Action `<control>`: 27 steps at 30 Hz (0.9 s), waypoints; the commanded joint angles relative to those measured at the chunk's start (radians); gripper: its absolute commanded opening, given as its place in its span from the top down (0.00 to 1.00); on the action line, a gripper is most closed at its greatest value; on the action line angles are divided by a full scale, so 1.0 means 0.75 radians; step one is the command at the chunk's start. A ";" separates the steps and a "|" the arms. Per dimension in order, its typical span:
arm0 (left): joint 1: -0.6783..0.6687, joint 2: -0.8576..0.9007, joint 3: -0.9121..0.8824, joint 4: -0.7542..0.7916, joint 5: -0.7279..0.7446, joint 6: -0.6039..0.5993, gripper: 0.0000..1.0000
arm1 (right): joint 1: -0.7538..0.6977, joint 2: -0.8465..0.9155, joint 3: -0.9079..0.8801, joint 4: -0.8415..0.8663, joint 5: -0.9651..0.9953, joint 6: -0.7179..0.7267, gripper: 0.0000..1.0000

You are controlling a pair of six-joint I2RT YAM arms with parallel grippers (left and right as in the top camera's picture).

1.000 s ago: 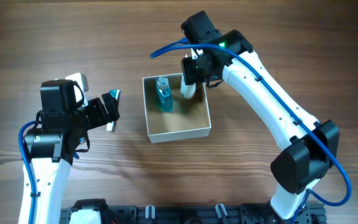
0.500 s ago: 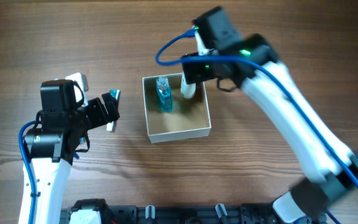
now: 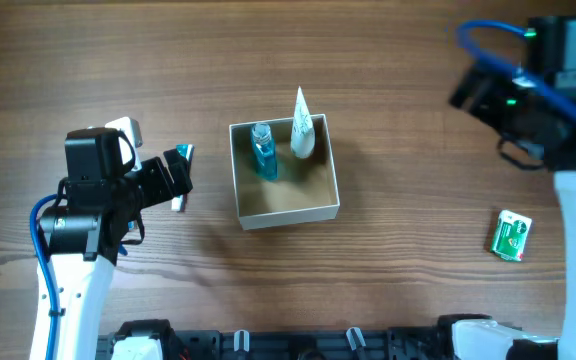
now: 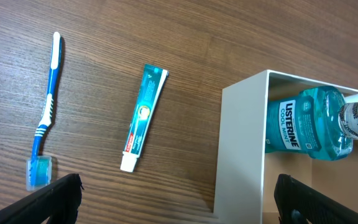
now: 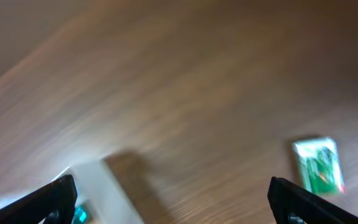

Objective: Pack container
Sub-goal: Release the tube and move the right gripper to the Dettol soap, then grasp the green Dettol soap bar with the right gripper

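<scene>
The container (image 3: 288,214), a small white box with a tan inside, stands mid-table. In it are a blue mouthwash bottle (image 3: 263,152) and a white tube (image 3: 302,130) that leans on the back wall. My left gripper (image 3: 180,175) is open and empty, left of the box. In the left wrist view, between the open jaws (image 4: 178,199), I see the box wall (image 4: 241,143), the bottle (image 4: 303,127), a toothpaste tube (image 4: 145,118) and a blue toothbrush (image 4: 45,115). My right gripper (image 3: 471,92) is open and empty at the far right. Its view (image 5: 173,199) is blurred.
A small green packet (image 3: 510,235) lies on the wood at the right, also in the right wrist view (image 5: 319,165). The toothpaste and toothbrush lie left of the box, mostly hidden under my left arm in the overhead view.
My right gripper has let go of the white tube and swung from the box to the far right. The tube stays leaning in the box. The left arm has not moved.
</scene>
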 commanded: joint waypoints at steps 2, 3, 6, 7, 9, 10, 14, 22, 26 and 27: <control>-0.007 0.001 0.021 0.004 0.050 -0.007 0.00 | -0.254 0.014 -0.225 0.009 -0.101 0.094 0.00; -0.007 0.001 0.021 0.004 0.050 -0.007 0.00 | -0.305 0.014 -0.278 0.028 -0.099 0.066 0.00; -0.007 0.001 0.021 0.004 0.050 -0.007 0.00 | -0.425 0.014 -0.422 0.119 -0.094 -0.073 0.00; -0.007 0.001 0.021 0.004 0.050 -0.007 0.00 | -0.470 0.014 -0.485 0.155 -0.077 -0.098 0.00; -0.007 0.001 0.021 0.004 0.050 -0.007 0.00 | -0.535 0.014 -0.588 0.207 -0.072 -0.136 0.00; -0.007 0.001 0.021 0.004 0.050 -0.007 0.00 | -0.563 0.014 -0.642 0.230 -0.074 -0.153 0.00; -0.007 0.001 0.021 0.004 0.050 -0.007 0.00 | -0.643 0.014 -0.842 0.351 -0.075 -0.233 0.00; -0.007 0.001 0.021 0.004 0.050 -0.007 0.00 | -0.670 0.014 -1.154 0.635 -0.057 -0.417 0.00; -0.007 0.001 0.021 0.004 0.050 -0.007 0.00 | -0.698 0.014 -1.244 0.722 -0.048 -0.448 0.00; -0.007 0.001 0.021 0.004 0.050 -0.007 0.00 | -0.710 0.014 -1.253 0.732 -0.043 -0.455 0.01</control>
